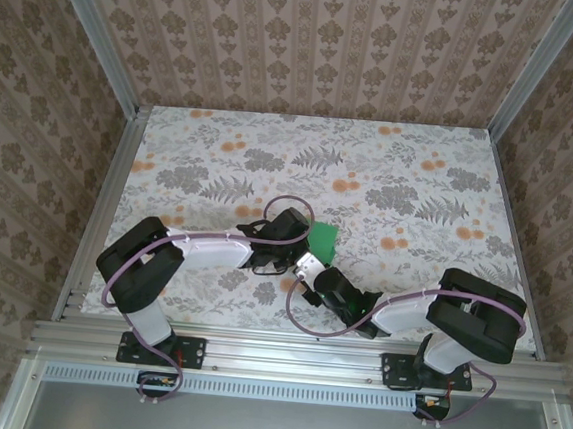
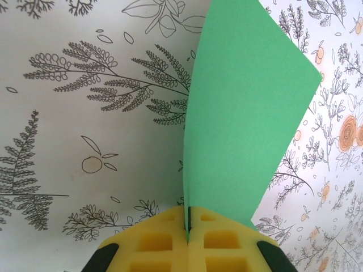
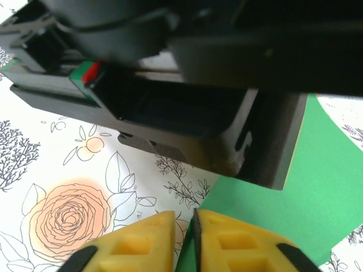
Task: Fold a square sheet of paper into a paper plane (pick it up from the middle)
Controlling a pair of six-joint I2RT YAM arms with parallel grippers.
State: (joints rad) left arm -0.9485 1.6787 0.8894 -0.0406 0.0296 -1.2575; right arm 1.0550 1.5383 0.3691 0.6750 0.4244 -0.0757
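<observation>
my left gripper (image 2: 187, 221) is clenched on the paper (image 2: 244, 113). the two yellow fingers (image 2: 153, 241) are pressed flat together with the paper's edge caught in the seam between them. from that pinch the bright green sheet rises as a tall, pointed shape, folded so that one long straight edge runs up from the fingers, and a slanted edge falls away on the right.

my right gripper (image 3: 184, 226) has its yellow fingers drawn almost together. only a thin slit is left, and a sliver of the green edge sits in it, so this hand is about to pinch the paper too.

from above, both grippers meet near the middle of the table (image 1: 420, 176), the left reaching in from the left and the right from the lower right. the paper shows as a small green patch just to the right of the left gripper, and just behind the right one.

the table top is white, printed with grey ferns and orange flowers. patterned brown walls (image 1: 311, 46) stand around it.

in the right wrist view, the black body of my left arm (image 3: 227, 85) hangs close overhead. it blocks the upper half of that view and covers part of the sheet.
</observation>
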